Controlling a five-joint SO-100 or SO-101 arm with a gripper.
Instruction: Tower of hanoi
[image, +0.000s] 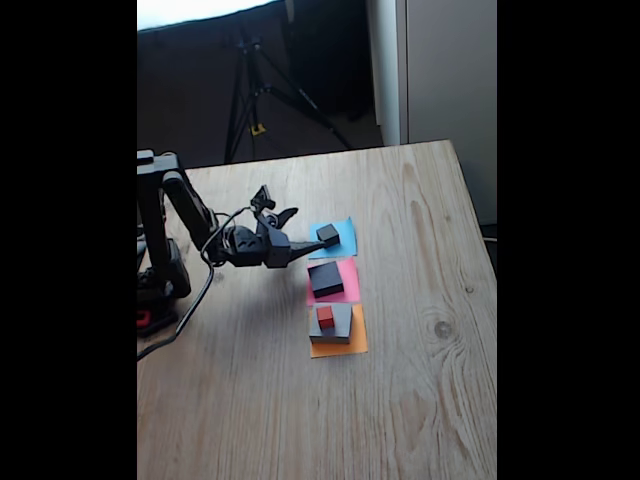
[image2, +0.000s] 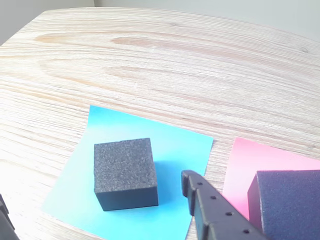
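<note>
On the blue square (image2: 165, 150) sits the small cube (image2: 125, 172), alone; the medium block (image: 326, 279) rests on the pink square (image: 345, 287), and the red cube (image: 325, 317) tops the grey block (image: 340, 322) on the orange square (image: 352, 345). Judging by this spread, the puzzle is midway, no full stack built. The gripper (image: 303, 248) hovers beside the small cube, jaws apart, grasping nothing. Its second finger is cut off in the wrist view.
</note>
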